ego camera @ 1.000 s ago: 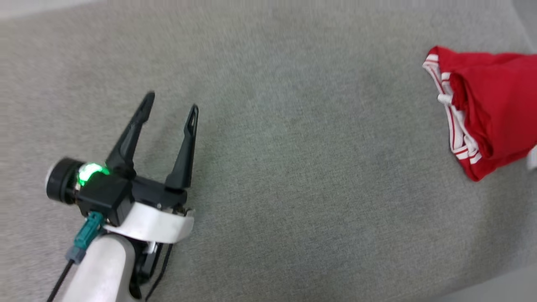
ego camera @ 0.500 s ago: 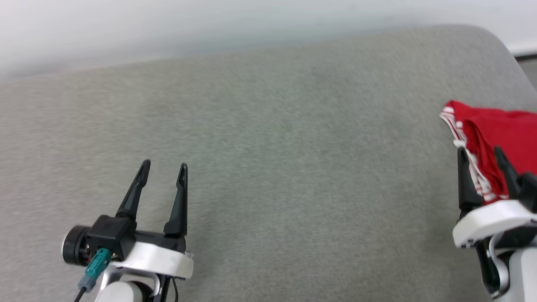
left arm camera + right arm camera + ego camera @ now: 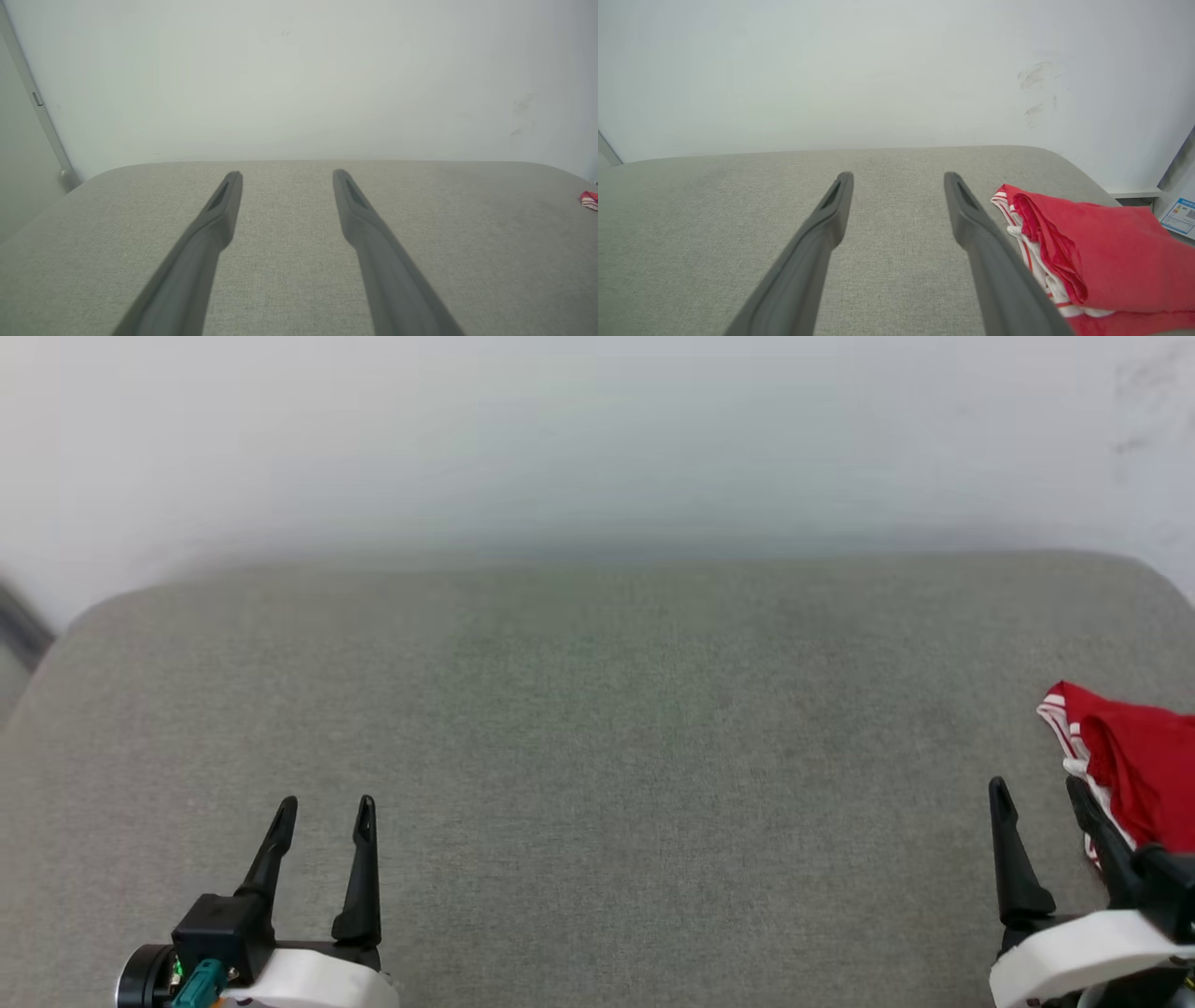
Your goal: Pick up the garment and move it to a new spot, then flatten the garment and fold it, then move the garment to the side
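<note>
The garment [image 3: 1134, 765], red with red-and-white striped trim, lies folded in a bundle at the right edge of the grey cushioned surface [image 3: 597, 728]. It also lies just right of the fingers in the right wrist view [image 3: 1101, 252], and as a small red patch at the far right of the left wrist view [image 3: 589, 199]. My right gripper [image 3: 1041, 789] stands open beside the garment's left edge, holding nothing. Low at the front left, my left gripper [image 3: 325, 805] is open and empty. Both grippers point toward the wall, as seen in the left wrist view [image 3: 286, 175] and the right wrist view [image 3: 899, 176].
A pale wall [image 3: 597, 439] rises behind the surface. The surface's rounded corners show at far left [image 3: 84, 616] and far right [image 3: 1144, 569]. A paper with blue print [image 3: 1178, 215] lies past the surface's right edge.
The head camera has tilted up, bringing the wall into view. The right gripper has come into view beside the garment. Both grippers stayed open.
</note>
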`<state>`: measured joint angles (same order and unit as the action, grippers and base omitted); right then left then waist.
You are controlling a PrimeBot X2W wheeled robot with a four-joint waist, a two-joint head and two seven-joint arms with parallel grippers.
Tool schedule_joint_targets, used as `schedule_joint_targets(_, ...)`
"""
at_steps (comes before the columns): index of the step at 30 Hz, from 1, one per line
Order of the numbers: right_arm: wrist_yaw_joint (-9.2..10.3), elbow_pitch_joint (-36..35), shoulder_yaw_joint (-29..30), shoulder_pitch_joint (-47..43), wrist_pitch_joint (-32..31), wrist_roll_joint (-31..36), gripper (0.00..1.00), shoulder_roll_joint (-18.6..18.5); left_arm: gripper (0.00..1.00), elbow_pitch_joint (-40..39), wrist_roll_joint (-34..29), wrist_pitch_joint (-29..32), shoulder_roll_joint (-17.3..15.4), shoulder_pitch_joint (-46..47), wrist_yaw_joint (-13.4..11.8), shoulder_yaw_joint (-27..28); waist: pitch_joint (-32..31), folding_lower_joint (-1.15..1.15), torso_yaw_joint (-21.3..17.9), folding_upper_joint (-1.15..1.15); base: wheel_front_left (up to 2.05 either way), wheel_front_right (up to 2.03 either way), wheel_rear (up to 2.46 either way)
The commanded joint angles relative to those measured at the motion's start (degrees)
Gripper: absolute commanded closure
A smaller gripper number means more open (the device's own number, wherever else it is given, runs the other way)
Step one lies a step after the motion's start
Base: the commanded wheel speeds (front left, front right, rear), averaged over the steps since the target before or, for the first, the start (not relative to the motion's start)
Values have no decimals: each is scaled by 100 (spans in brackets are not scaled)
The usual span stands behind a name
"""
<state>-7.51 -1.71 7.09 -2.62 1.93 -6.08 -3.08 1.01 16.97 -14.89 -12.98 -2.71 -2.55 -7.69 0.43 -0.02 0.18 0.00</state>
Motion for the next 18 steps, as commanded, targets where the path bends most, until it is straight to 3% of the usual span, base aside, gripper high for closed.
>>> schedule_joint_targets(1,4,-171,12,-184,-68,-18,0,19,0,14,9,-33,10,-70,5,-9,-179,2,112,0,0,0,0)
schedule_joint_targets(9,4,-850,-359,-468,-287,42,0,22,0,162,-62,-39,-7,-85,66,39,-238,2,109,0,0,0,0)
schedule_joint_targets(18,4,-1024,-427,-375,-297,24,0,25,0,214,-147,-40,160,24,148,106,-197,2,159,0,0,0,0)
